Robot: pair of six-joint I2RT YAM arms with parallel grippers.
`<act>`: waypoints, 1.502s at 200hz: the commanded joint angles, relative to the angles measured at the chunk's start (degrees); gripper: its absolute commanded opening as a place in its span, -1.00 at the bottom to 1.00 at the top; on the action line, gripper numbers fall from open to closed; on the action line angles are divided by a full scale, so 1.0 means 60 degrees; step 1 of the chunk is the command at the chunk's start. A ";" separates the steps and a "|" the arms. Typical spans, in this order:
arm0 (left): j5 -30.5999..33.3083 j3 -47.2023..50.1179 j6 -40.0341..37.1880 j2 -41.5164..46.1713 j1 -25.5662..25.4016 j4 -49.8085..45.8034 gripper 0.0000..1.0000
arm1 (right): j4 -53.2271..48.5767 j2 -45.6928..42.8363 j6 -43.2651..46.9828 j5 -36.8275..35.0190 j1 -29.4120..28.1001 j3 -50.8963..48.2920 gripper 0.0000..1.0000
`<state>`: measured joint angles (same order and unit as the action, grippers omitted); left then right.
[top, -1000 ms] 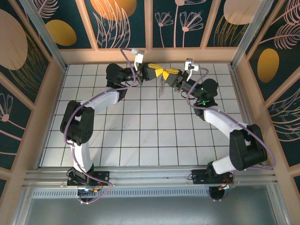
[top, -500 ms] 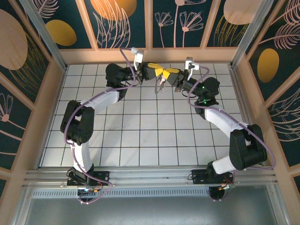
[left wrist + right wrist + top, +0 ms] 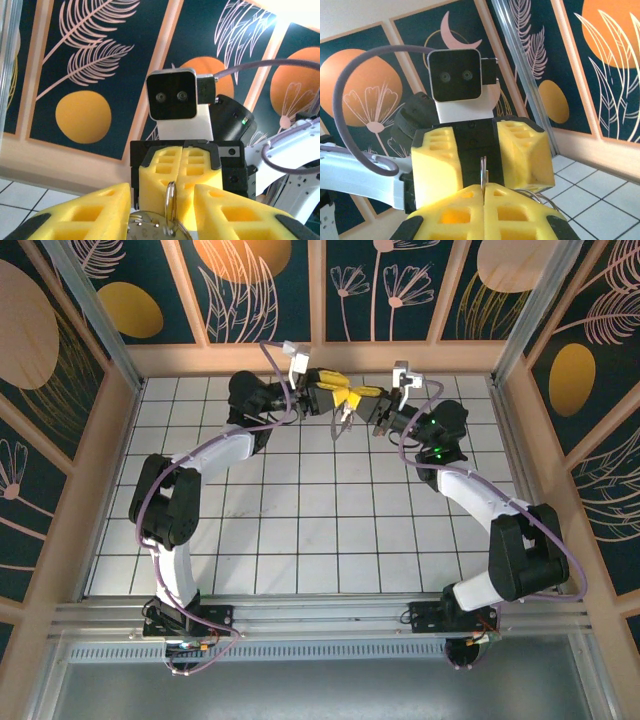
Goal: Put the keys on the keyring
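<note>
In the top view both grippers meet nose to nose above the far middle of the floor. My right gripper (image 3: 484,192) is shut on the keyring (image 3: 483,172), a thin silvery loop standing edge-on out of its yellow pads. My left gripper (image 3: 162,194) is open, its fingers (image 3: 90,210) apart on either side of the keyring (image 3: 171,197). A silver key (image 3: 145,226) lies low in that gap, touching the ring. In the top view the keys (image 3: 343,422) dangle below the right gripper (image 3: 358,400), just beside the left gripper (image 3: 330,390).
White tiled floor (image 3: 300,520) spreads below the arms, walled by wooden frames and dark painted panels (image 3: 270,290). The back wall stands close behind both grippers. Each arm's wrist camera housing (image 3: 172,102) faces the other at short range.
My left gripper has opened and let go, leaving the ring in the shut right gripper. The dangling keys have swung slightly left. Both wrists have hardly moved.
</note>
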<state>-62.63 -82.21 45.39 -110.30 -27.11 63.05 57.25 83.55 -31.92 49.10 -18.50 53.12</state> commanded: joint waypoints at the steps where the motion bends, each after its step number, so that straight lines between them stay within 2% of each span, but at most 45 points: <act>1: 0.0009 -0.0257 -0.0891 0.0345 -0.0030 -0.0725 -0.14 | -0.0519 -0.0202 0.0609 0.0308 0.0201 0.0292 -1.00; 21: -0.0020 -0.0329 -0.0999 0.0418 0.0061 -0.0913 -0.03 | -0.1180 -0.0331 0.1010 0.0459 0.0330 0.0408 -1.00; 59: -0.0216 -0.0561 -0.1831 0.0605 0.0369 -0.2010 0.06 | -0.2546 -0.0478 0.1841 0.0842 0.0589 0.0714 -1.00; 85: -0.0488 -0.1061 -0.3330 0.0641 0.0512 -0.4075 0.08 | -0.3386 -0.0498 0.2398 0.1151 0.0720 0.0985 -1.00; 147: -0.1313 -0.3278 -0.7483 -0.0029 0.0677 -1.0235 0.16 | -0.6178 -0.0052 0.4306 0.2116 0.0726 0.2232 -1.00; 160: -0.1512 -0.3602 -0.8043 -0.0131 0.0721 -1.1034 0.16 | -0.6789 0.0088 0.4692 0.2196 0.0736 0.2509 -1.00; 207: -0.1868 -0.3700 -0.8852 -0.0248 0.0784 -1.2006 0.21 | -0.7476 0.0397 0.5113 0.2457 0.0725 0.2909 -1.00; 300: -0.2203 -0.3744 -0.8724 -0.0586 0.0784 -1.1996 0.19 | -0.7608 0.0740 0.5203 0.2583 0.0577 0.3187 -1.00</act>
<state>-73.60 -103.09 -6.02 -112.60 -22.76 -8.19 11.00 87.29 -1.89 62.70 -14.46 69.52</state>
